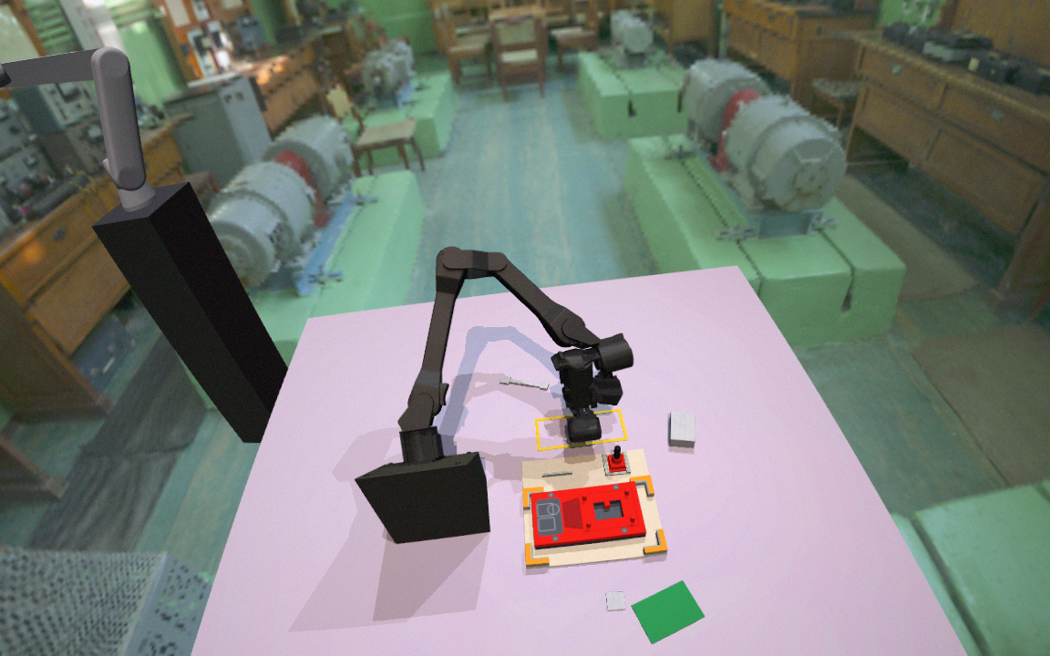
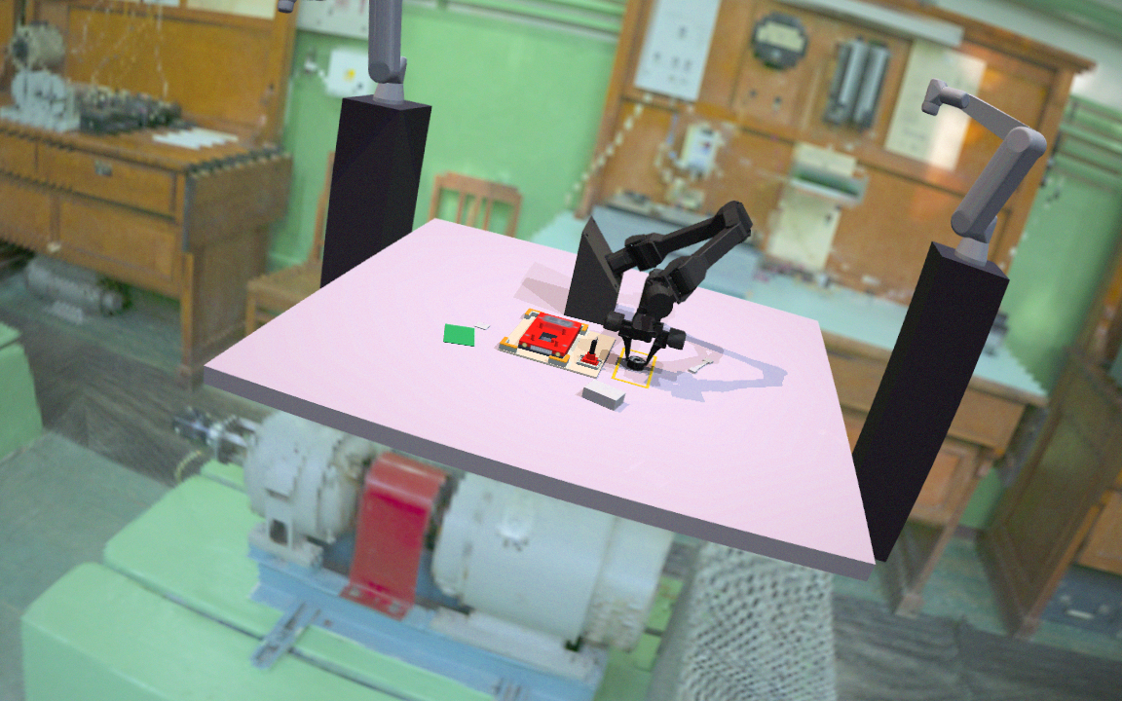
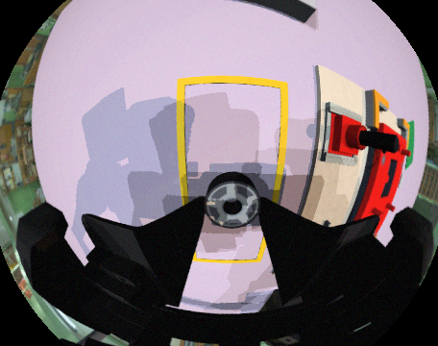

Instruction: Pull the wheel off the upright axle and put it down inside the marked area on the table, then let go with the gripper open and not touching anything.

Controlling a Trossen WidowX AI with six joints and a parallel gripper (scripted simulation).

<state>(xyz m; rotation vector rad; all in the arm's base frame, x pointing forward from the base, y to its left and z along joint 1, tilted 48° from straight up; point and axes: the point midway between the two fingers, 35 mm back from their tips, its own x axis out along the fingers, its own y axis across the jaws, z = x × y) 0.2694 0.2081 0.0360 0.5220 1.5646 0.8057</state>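
My gripper [image 1: 583, 429] [image 2: 637, 357] [image 3: 232, 202] is shut on the wheel [image 3: 231, 204], a small dark disc with a grey hub, seen end-on between the fingertips in the wrist view. It hangs low inside the yellow marked rectangle [image 1: 553, 447] [image 2: 630, 381] [image 3: 232, 79] on the pink table. I cannot tell whether the wheel touches the table. In the top and exterior views the fingers hide most of the wheel. The upright axle [image 1: 617, 456] [image 2: 590, 351] [image 3: 376, 138], a black pin on a red base, stands bare on the beige board beside the rectangle.
The beige board bears a red fixture [image 1: 590, 514] [image 2: 552, 333]. A grey block [image 1: 681, 427] [image 2: 603, 396] lies near the rectangle. A small grey tool [image 1: 525, 383] [image 2: 700, 366] lies beyond it. A green patch [image 1: 666, 610] [image 2: 459, 334] lies past the board.
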